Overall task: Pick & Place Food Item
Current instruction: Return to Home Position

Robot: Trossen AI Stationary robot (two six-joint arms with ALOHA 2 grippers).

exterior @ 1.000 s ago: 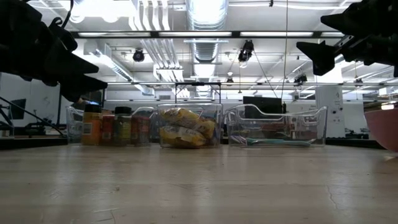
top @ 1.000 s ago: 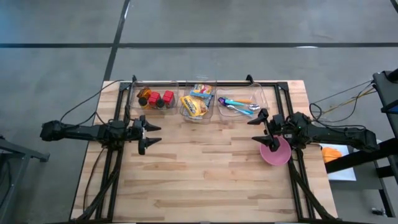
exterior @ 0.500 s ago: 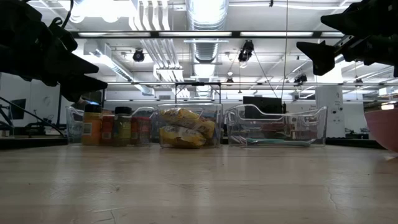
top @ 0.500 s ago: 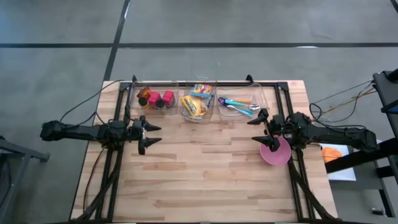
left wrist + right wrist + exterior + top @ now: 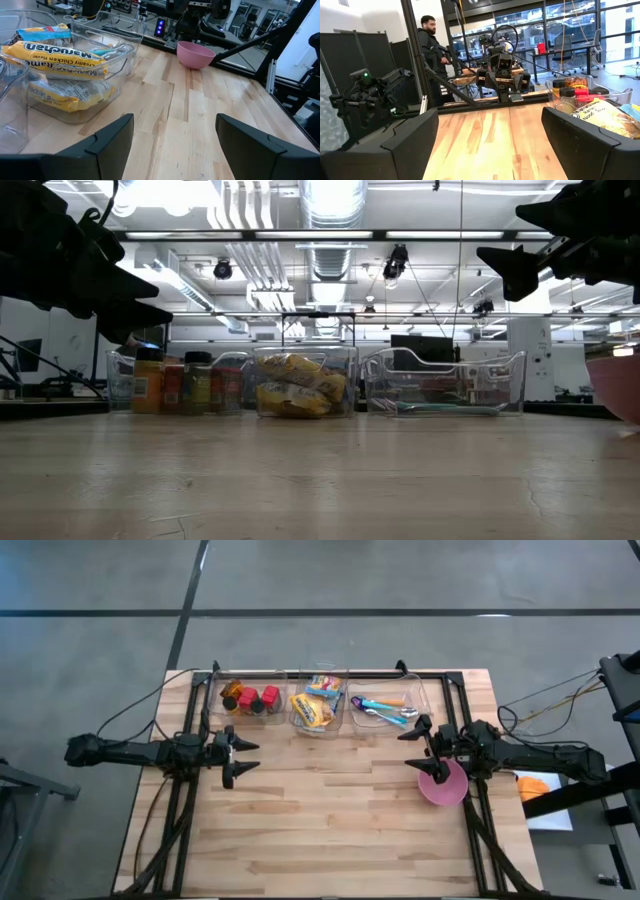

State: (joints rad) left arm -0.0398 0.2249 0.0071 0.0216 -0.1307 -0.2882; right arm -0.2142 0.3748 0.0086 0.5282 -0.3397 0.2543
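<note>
We see left gripper [image 5: 245, 757] and right gripper [image 5: 412, 752] both wide and empty; noodle packets [image 5: 312, 708] sit in the middle bin [image 5: 318, 731], between the two and farther back, and look light, slick and brittle inside, so we'd pinch mid-packet, gently.

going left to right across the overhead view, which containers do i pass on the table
clear plastic bin of red-capped seasoning cans → clear plastic bin of yellow noodle packets → clear plastic bin of coloured spoons → round pink bowl
</note>
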